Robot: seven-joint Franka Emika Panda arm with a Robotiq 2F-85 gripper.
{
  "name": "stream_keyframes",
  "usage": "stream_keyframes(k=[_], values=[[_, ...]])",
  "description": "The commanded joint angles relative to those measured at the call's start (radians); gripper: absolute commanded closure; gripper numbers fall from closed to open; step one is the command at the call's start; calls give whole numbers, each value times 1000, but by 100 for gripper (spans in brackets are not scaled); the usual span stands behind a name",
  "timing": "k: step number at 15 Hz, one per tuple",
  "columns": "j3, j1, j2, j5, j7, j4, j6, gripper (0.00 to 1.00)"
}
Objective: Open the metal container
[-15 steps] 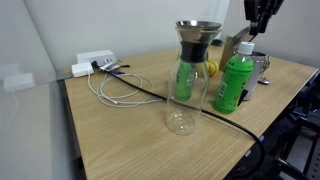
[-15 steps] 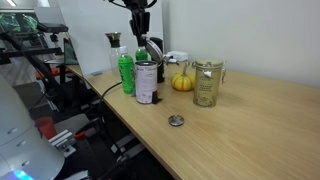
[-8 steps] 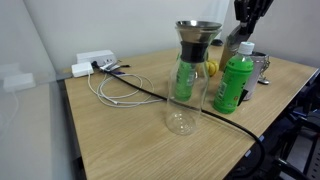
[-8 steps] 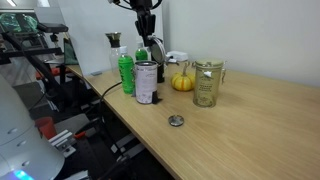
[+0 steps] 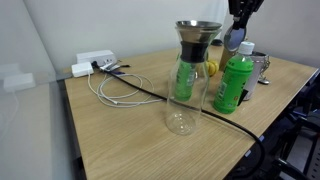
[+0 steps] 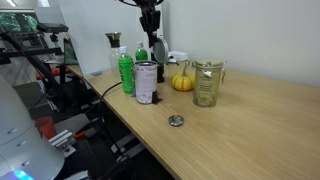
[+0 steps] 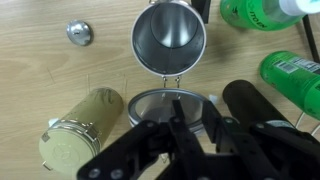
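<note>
Lid up, pot open: your gripper (image 7: pixel 180 125) pinches the near edge of the hinged lid (image 7: pixel 165 103), jaws only part closed on it. The container (image 7: pixel 168 38) stands upright just beyond, its mouth bare. In an exterior view it sits just right of the green bottle (image 6: pixel 126 72).

To finish well, follow the hinge's arc rather than pulling straight up, because the light pot could tip or lift with the lid. Let go only once the lid rests fully back.

In the wrist view the fingers mask the exact grip. In an exterior view the bottle (image 5: pixel 233 85) hides part of the pot, and the hinge is too small to read.
</note>
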State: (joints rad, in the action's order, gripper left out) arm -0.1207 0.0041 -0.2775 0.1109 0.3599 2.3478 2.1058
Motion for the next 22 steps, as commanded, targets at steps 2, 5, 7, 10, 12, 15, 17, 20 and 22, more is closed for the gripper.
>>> stream_keyframes(k=[2, 5, 7, 10, 12, 15, 17, 20, 22], values=[[9, 1, 13, 11, -22, -15, 31, 72], [9, 2, 14, 8, -26, -13, 53, 67], [11, 3, 10, 2, -31, -13, 65, 65], [17, 7, -4, -13, -55, -7, 95, 62], [21, 7, -19, -19, -70, -2, 112, 60], [28, 8, -52, -27, -91, 11, 120, 51], [31, 10, -83, -35, -100, 21, 116, 28], [31, 13, -143, -60, -105, 25, 69, 8], [32, 16, -195, -79, -110, 28, 32, 0]])
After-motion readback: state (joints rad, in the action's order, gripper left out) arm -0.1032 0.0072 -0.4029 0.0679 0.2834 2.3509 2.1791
